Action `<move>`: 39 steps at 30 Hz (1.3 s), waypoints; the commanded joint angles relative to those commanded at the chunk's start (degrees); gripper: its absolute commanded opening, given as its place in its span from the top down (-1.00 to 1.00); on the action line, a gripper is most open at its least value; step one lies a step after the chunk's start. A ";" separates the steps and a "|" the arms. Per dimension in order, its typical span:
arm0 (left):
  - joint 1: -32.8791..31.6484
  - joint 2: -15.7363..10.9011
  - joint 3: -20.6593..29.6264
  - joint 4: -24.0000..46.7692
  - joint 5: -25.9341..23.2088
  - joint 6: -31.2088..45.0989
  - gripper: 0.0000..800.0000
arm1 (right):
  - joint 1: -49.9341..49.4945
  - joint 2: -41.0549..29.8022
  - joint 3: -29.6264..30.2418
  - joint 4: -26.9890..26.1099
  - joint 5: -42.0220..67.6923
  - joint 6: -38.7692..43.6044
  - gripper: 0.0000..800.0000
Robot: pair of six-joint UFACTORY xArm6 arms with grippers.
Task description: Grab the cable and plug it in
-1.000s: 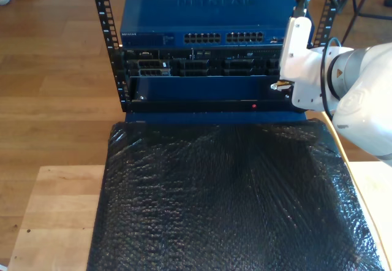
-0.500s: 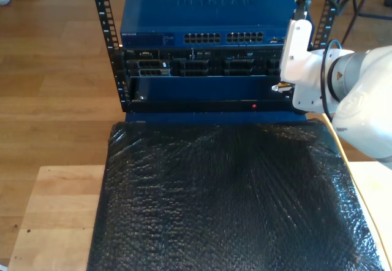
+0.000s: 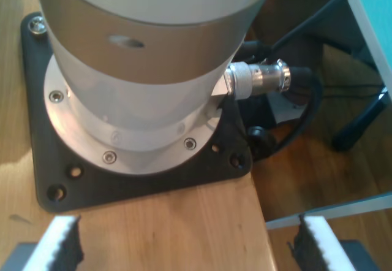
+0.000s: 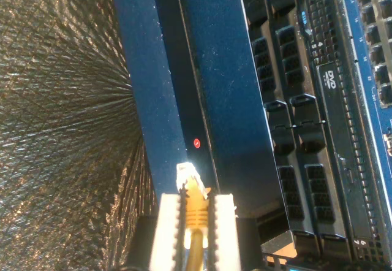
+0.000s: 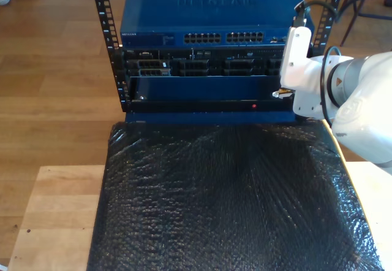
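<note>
i've eased my second gripper (image 4: 196,213) toward the exterior view's right, jaws clenched on the cable (image 4: 195,206) with its plug before the rack (image 5: 202,68), my first gripper (image 3: 184,246) spread idle; any misalignment could jam the plug.

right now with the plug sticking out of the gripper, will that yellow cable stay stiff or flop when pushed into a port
The short stub of thin yellow network cable beyond my second gripper will probably stay fairly stiff, since the pads clamp close behind its small clear plastic plug. That plug looks light and likely fragile. The length trailing behind would probably flop.
</note>
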 joint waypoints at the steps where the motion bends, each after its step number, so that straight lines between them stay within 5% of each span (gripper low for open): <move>1: 0.35 -0.18 0.00 0.09 -0.70 0.18 -1.00 | 0.00 0.00 0.00 0.00 0.00 0.00 0.99; 10: 5.54 -1.05 2.81 0.00 -8.18 3.87 -1.00 | -0.09 0.00 0.09 -0.70 0.00 0.00 0.99; 17: 5.80 -4.04 9.41 -0.26 -18.73 5.98 -1.00 | -0.18 0.00 1.14 -1.14 0.00 0.00 0.99; 29: 6.51 -1.76 12.04 -0.97 -24.44 7.91 -1.00 | -0.09 -0.70 3.16 -1.85 -4.92 -0.18 0.99; 39: 6.51 -0.62 11.96 -4.92 -24.26 10.29 -1.00 | 1.05 -1.85 4.84 -1.76 -8.09 -0.09 0.99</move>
